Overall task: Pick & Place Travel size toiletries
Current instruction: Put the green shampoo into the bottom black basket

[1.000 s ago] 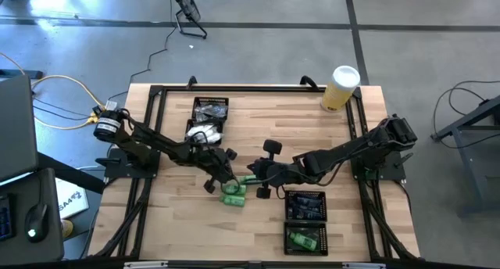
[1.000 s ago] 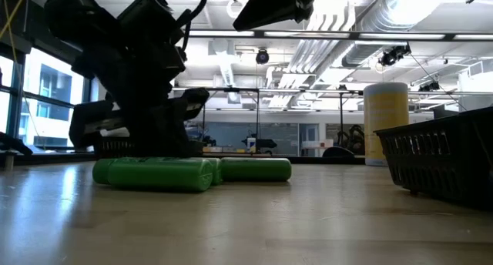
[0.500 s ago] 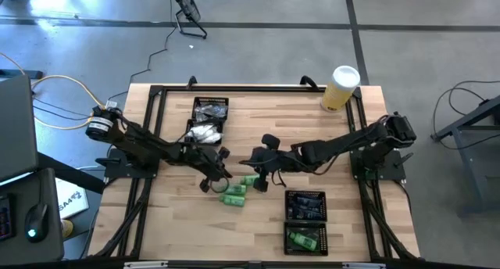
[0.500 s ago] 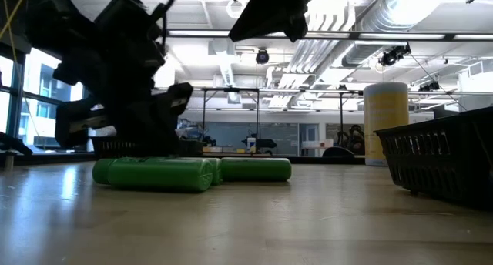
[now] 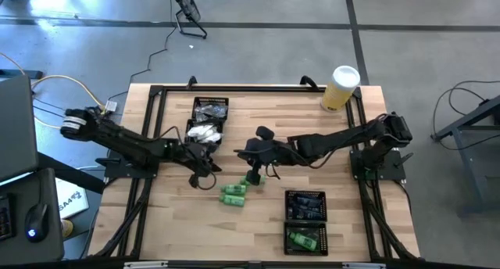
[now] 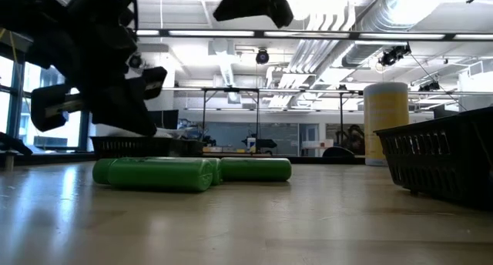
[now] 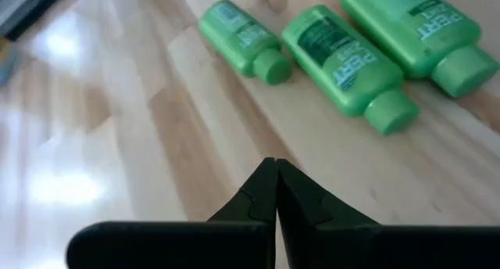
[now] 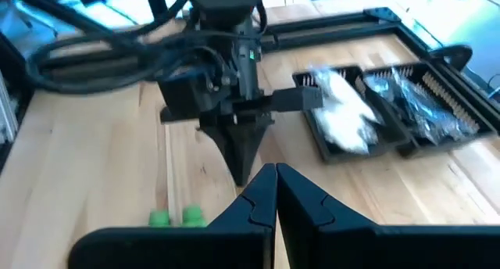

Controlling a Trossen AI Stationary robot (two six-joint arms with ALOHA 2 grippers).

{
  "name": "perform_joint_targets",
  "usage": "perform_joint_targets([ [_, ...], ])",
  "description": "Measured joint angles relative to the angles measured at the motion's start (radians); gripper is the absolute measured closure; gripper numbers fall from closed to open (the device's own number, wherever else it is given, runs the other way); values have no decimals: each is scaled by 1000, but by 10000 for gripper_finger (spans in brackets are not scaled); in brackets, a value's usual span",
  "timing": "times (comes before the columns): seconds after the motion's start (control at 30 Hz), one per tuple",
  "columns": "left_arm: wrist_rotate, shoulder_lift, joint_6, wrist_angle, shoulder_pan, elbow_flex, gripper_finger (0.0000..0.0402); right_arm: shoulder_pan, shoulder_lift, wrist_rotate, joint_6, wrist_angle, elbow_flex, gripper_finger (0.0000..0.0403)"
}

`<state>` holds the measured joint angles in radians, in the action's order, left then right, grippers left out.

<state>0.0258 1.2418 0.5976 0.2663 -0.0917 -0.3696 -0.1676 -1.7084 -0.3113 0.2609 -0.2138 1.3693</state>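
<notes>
Both arms have pulled back from the green bottles (image 5: 233,194), which lie side by side on the desk (image 5: 258,222), nearer the right claw (image 5: 251,177) than the left claw (image 5: 198,180), both pinched together and empty.

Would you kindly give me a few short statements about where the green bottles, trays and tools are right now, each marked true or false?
1. Three green bottles lie on the bare table. True.
2. The left tool is shut on a green bottle. False: it is shut and empty, with the bottles lying beyond it.
3. The right tool is shut and holds nothing. True.
4. The yellow cylinder stands inside a black mesh tray. False: it stands on the table at a far corner.
5. White packets lie in the tray near the left arm. True.
</notes>
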Motion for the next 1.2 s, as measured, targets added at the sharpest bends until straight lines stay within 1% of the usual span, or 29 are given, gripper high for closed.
perform_joint_targets([
  [0.13, -44, -111, 0, -38, 0, 54, 401, 13, -41, 5, 3, -25, 38, 400],
  [0.2, -56, -161, -5, -44, 0, 87, 401, 21, -69, 23, 4, -7, 71, 401],
  [0.27, -61, -187, -24, -33, 0, 106, 401, 26, -95, 38, 4, -51, 95, 401],
  [0.33, -63, -218, -35, -43, 0, 131, 401, 34, -122, 58, 5, -53, 141, 401],
  [0.4, -66, -224, -50, -37, -2, 137, 401, 35, -148, 52, 3, -122, 166, 401],
  [0.47, -77, -245, -53, -49, 0, 148, 401, 40, -167, 79, -2, -140, 189, 401],
  [0.53, -91, -248, -53, -44, 0, 147, 401, 45, -175, 98, 2, -207, 185, 401],
  [0.6, -98, -264, -52, -63, 0, 147, 401, 50, -184, 137, 4, -214, 185, 401],
  [0.67, -100, -266, -46, -32, 0, 147, 401, 51, -187, 137, 6, -261, 178, 401],
  [0.73, -100, -279, -46, -38, 0, 146, 401, 51, -200, 145, 6, -253, 176, 401],
  [0.83, -100, -287, -45, -15, 0, 144, 401, 51, -203, 198, -1, -301, 170, 396],
  [0.93, -100, -314, -44, -26, 0, 147, 401, 50, -217, 257, -3, -327, 172, 373],
  [1.0, -100, -326, -45, -33, 0, 146, 401, 50, -227, 269, -3, -360, 170, 347],
  [1.13, -95, -374, -40, -29, 0, 145, 401, 48, -251, 265, -3, -391, 170, 279],
  [1.2, -95, -418, -17, -39, 0, 147, 401, 46, -266, 272, -3, -373, 172, 243],
])
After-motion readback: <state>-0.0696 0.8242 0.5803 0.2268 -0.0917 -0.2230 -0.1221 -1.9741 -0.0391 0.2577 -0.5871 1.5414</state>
